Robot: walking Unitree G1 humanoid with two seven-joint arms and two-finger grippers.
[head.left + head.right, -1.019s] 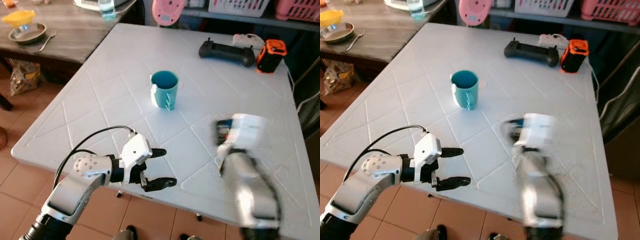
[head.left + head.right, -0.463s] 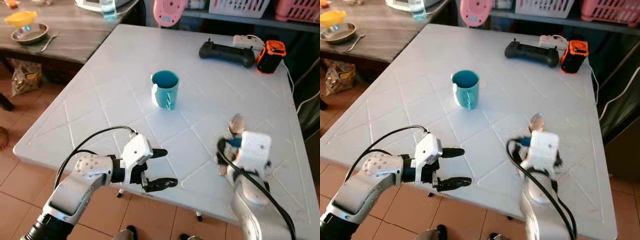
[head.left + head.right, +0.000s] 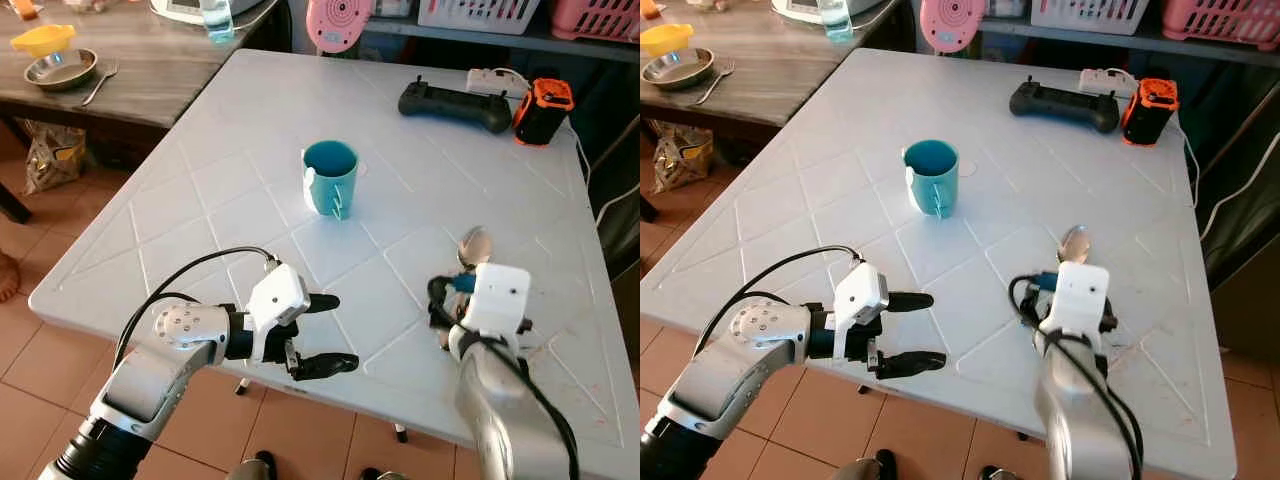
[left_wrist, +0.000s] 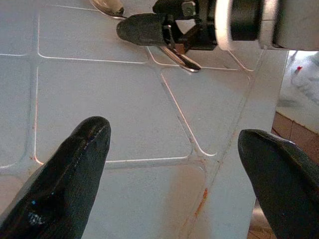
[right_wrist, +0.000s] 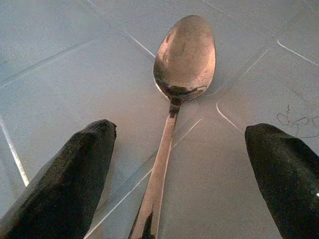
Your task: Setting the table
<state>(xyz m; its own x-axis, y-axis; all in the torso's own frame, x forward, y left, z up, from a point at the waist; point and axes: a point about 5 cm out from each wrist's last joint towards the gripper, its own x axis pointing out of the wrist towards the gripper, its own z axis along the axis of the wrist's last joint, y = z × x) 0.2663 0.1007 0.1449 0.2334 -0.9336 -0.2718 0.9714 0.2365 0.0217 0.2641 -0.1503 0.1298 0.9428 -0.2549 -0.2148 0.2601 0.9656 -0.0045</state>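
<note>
A metal spoon (image 5: pixel 184 55) lies flat on the white table (image 3: pixel 190 210), at its right front, bowl pointing away from me. My right gripper (image 5: pixel 180 130) is open just above the table, one finger on each side of the spoon's handle and apart from it. In the eye views this gripper (image 3: pixel 462 292) sits under its white wrist block, hiding part of the spoon (image 3: pixel 472 246). A teal mug (image 3: pixel 329 178) stands upright mid-table. My left gripper (image 3: pixel 345 331) hovers open at the table's near edge, with nothing between its fingers.
A black controller (image 3: pixel 453 104), an orange-and-black device (image 3: pixel 541 110) and a power strip (image 3: pixel 497 78) lie at the table's far right. A wooden table at the left holds a metal bowl (image 3: pixel 60 68) and a fork (image 3: pixel 95 85). Tiled floor lies below the near edge.
The right arm was blurred in motion a second ago; now it moves slowly low over the table with the spoon lying between its open fingers. The left arm has hardly moved.
</note>
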